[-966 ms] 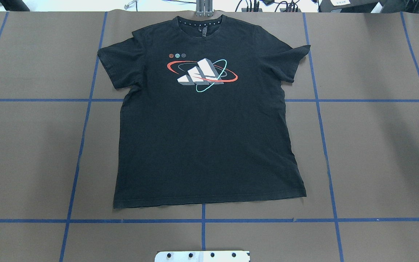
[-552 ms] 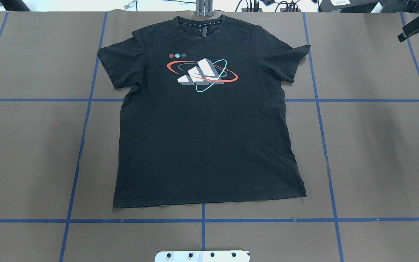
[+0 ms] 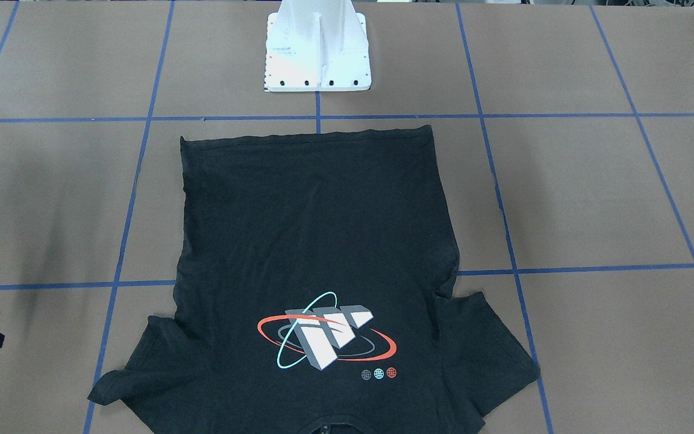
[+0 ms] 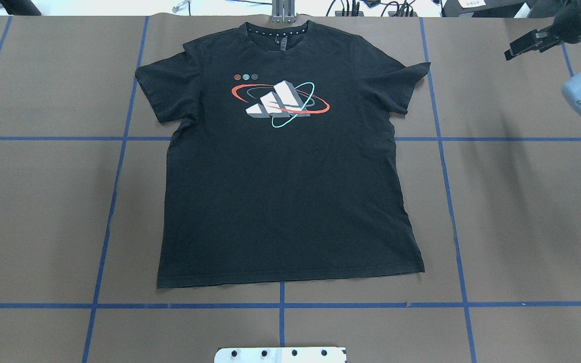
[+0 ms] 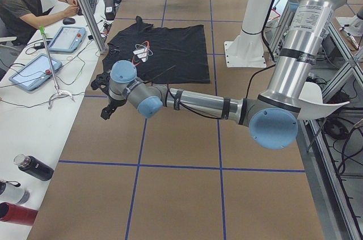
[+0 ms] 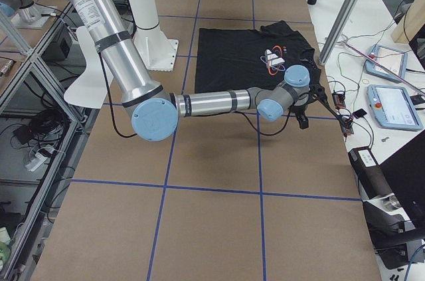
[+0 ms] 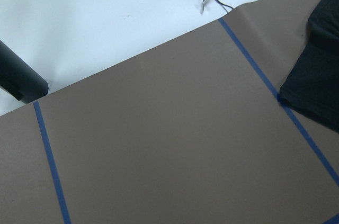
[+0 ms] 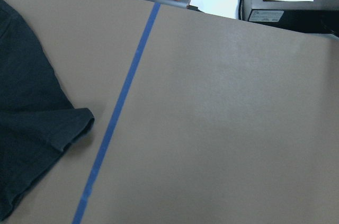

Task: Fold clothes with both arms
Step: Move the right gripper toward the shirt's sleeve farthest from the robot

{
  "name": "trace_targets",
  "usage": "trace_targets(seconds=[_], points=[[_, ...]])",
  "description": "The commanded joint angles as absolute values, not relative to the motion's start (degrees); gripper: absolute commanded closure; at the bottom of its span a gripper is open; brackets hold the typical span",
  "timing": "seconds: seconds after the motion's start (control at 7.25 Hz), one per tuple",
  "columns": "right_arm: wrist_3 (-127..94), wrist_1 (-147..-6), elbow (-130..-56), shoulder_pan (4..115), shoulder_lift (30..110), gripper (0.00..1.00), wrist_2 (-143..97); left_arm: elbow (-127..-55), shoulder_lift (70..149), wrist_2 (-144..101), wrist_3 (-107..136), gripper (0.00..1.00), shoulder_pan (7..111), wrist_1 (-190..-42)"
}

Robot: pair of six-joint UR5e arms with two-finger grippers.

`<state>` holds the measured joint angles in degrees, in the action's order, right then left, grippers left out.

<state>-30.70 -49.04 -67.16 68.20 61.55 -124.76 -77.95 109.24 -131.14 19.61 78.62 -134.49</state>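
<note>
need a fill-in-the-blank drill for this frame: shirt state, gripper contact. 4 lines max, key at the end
1. The T-shirt lies flat with its print facing ____.
2. The shirt edge nearest the white base is its ____.
3. Of the left gripper and the right gripper, ____ touches the shirt.
4. The tape lines on the table are ____.
Missing words: up; hem; neither; blue.
</note>
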Motion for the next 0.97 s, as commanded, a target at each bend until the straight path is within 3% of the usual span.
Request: trace_targets(seconds=[0.0,0.41,0.83], points=[[-35.6,-45.2,-63.2,64.2,56.5,0.01,-121.7,-71.0,115.0,-130.9,29.1,0.0,75.4,-142.3],[-45.7,-32.8,-54.4,59.7,53.2,0.01,-113.5,-69.1,117.2,-130.9,33.8,0.0,74.9,-145.3],[-49.7,-29.3,-49.2,58.5,51.7,0.02,-111.9,-69.9,117.7,-130.9,36.3,0.0,74.4,-145.9]])
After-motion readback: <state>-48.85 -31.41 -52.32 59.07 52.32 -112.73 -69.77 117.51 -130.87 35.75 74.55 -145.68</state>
